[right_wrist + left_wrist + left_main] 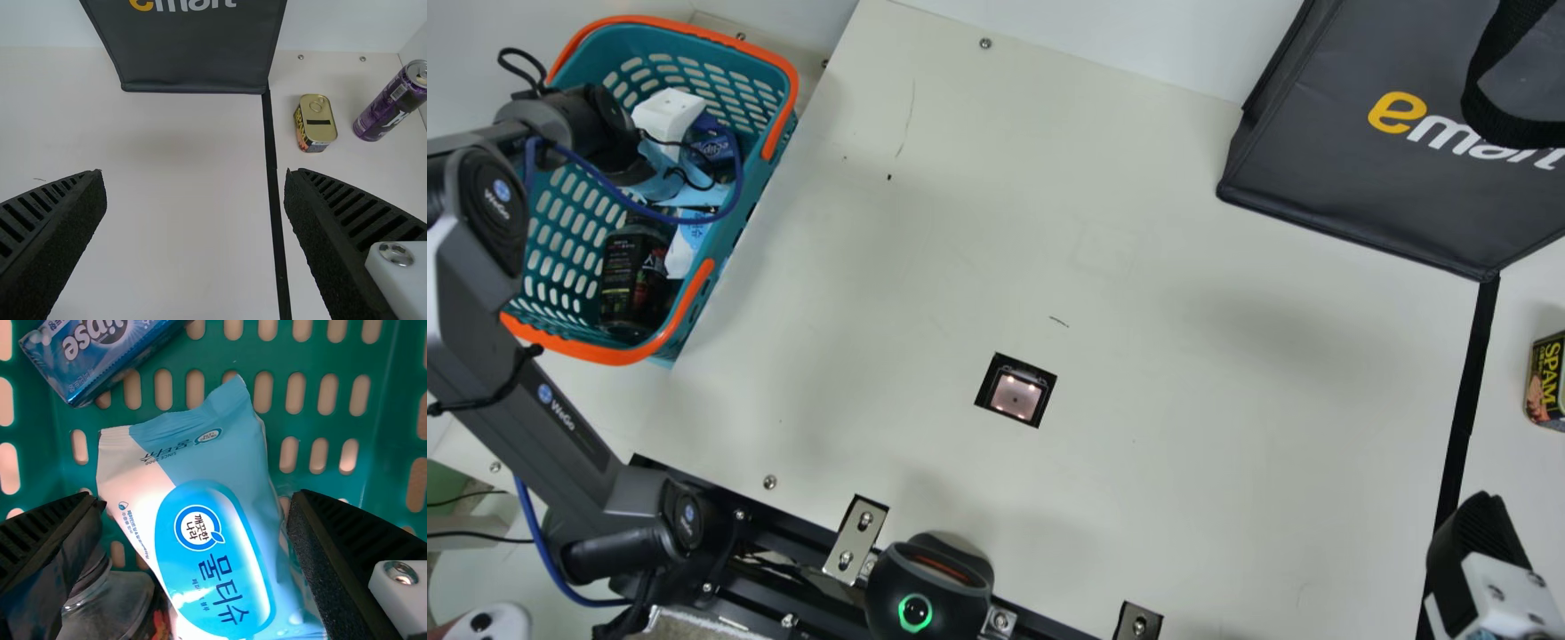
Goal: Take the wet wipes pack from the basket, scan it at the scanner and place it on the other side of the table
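So the wet wipes pack (210, 520) is in the basket (618, 356), printed side facing the left gripper (199, 499). That gripper's fingers (333, 553) are spread wide, with the middle part of the pack between them. Can't tell if they're touching it, but nothing's pinched.

My guess is it's soft and squishy with some weight from the moisture, and the film could be a bit slippery. Not fragile, though a hard squeeze might make it bulge. I'd go for the thick middle across its width, since the crimped end looks floppy. Watch the bottle (630, 276) right beside it, as one finger could snag that.

Pose-wise, the left arm (551, 409) angles up along the main view's left side, wrist over the basket, gripper aimed down into it. Looks like a decent spot for a grab. The right gripper (193, 172) hangs over the tabletop (1183, 444) near the black strip, fingers apart and holding nothing.
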`<state>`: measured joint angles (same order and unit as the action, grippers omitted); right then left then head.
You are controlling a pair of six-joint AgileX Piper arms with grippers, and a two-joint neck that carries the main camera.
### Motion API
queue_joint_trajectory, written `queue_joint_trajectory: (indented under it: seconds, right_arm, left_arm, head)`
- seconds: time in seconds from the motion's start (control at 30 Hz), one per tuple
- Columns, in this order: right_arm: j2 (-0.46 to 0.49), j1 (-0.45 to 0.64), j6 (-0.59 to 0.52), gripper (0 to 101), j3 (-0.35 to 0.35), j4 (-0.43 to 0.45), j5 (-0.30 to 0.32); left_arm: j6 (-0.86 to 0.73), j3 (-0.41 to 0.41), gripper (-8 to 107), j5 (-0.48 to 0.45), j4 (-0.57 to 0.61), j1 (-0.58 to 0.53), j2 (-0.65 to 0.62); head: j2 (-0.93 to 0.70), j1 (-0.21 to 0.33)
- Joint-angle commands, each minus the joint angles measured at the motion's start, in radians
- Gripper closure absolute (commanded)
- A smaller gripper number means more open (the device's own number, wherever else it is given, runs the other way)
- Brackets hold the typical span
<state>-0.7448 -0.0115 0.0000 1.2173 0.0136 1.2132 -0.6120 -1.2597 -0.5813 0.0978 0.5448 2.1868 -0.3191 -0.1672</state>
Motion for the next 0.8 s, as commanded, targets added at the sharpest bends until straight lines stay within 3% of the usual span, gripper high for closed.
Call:
queue_joint_trajectory:
  seconds: [0.0, 0.77]
  right_arm:
    - [0.0, 0.0, 0.0, 6, 0.0, 0.0, 0.0]
    - [0.0, 0.0, 0.0, 6, 0.0, 0.0, 0.001]
  left_arm:
    - [0.013, 0.002, 9, 0.004, -0.01, -0.001, 0.003]
    - [0.188, 0.028, 9, 0.044, -0.052, -0.057, 0.048]
  head:
    - [-0.002, 0.029]
    - [-0.002, 0.029]
